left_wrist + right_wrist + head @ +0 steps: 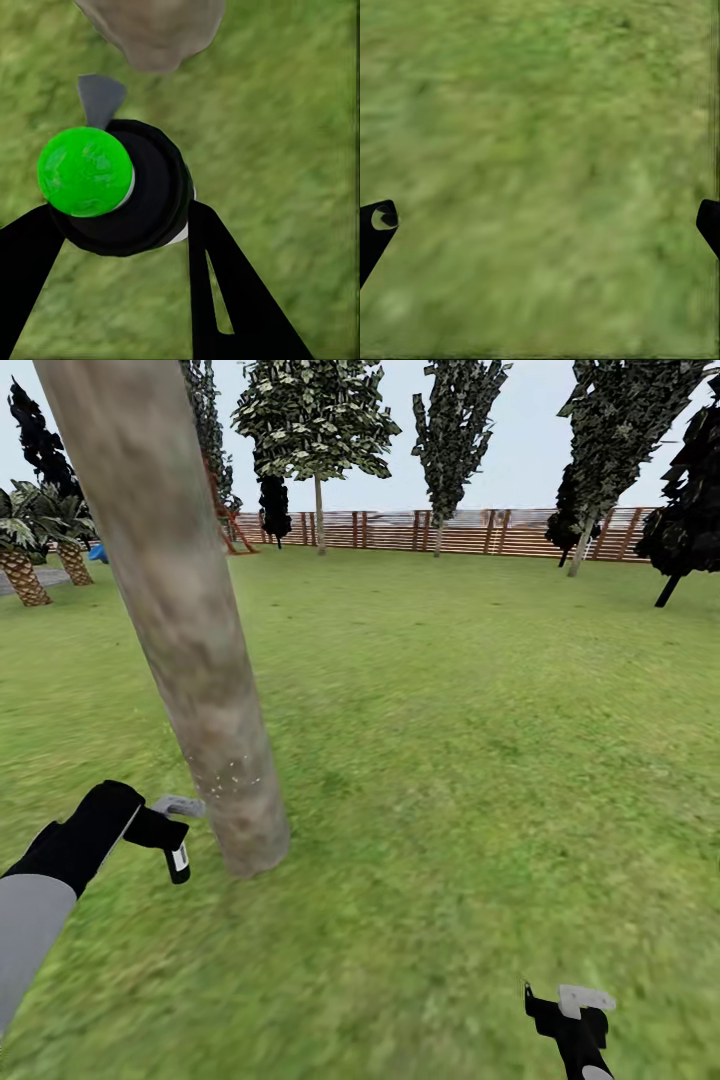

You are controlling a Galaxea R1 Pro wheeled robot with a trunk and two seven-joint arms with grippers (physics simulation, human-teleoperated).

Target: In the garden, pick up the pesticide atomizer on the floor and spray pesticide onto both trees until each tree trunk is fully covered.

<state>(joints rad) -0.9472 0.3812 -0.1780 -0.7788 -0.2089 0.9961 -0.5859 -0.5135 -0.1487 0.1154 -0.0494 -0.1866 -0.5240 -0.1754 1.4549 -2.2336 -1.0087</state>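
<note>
- The left claw (172,838), at the lower left of the head view, is pinched on the pesticide atomizer (178,857), a small dark bottle with a white label hanging down from the grip.
- The tree trunk (190,650) rises as a thick, pale, mottled column just to the right of that bottle in the head view, leaning toward the upper left of the frame; its base meets the lawn (450,760) close beside the claw.
- A faint speckle of pale dots sits low on the trunk, level with the bottle; it may be spray, though the view is too soft to be sure.
- In the left wrist view the atomizer (120,187) shows end-on, a bright green cap (85,171) over a black body, held between the dark fingers (225,285), with the trunk's foot (154,34) ahead at the top of the frame.
- Judged from this, the left arm is the nearer one; the next spray calls for the nozzle to face the trunk.
- The right claw (572,1015), at the lower right, hangs spread and empty over grass, well apart from the trunk.
</note>
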